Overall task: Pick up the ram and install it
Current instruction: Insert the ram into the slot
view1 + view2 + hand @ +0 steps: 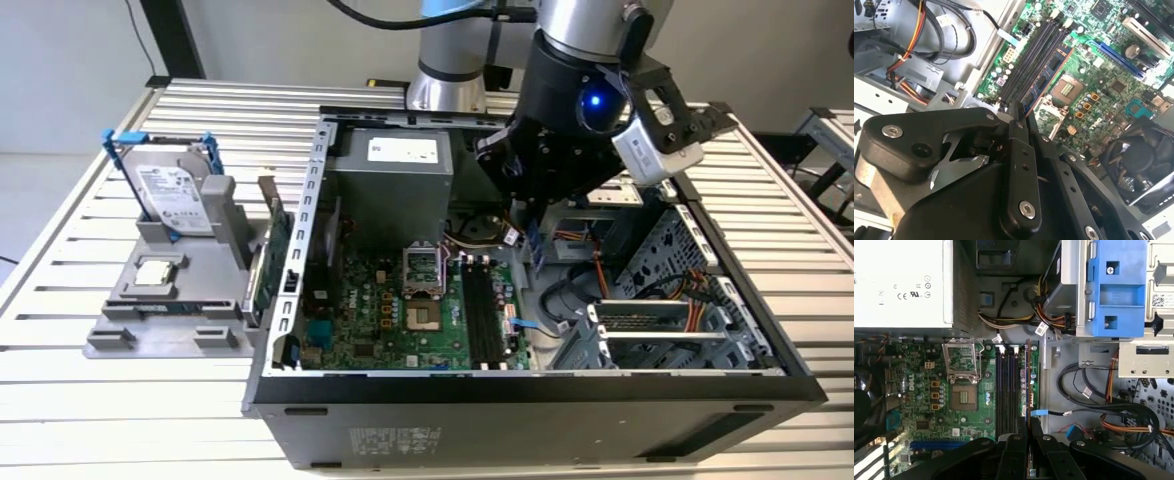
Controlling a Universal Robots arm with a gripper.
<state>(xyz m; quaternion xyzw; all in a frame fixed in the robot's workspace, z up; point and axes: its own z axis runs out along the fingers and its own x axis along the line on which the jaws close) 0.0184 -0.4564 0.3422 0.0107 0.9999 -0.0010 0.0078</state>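
pinching thin, flat dark ram (1050, 70)

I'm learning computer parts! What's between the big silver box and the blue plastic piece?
In the first wrist view, a bundle of coloured cables lies between the silver power supply and the blue plastic bracket.

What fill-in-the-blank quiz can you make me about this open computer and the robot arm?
The hand is shut on the ram, a thin stick running parallel to the long black ____ of the motherboard. That board is ____ in colour. In the exterior view, the hard drive stands outside the computer case, on the view's ____.
Missing words: slots; green; left.
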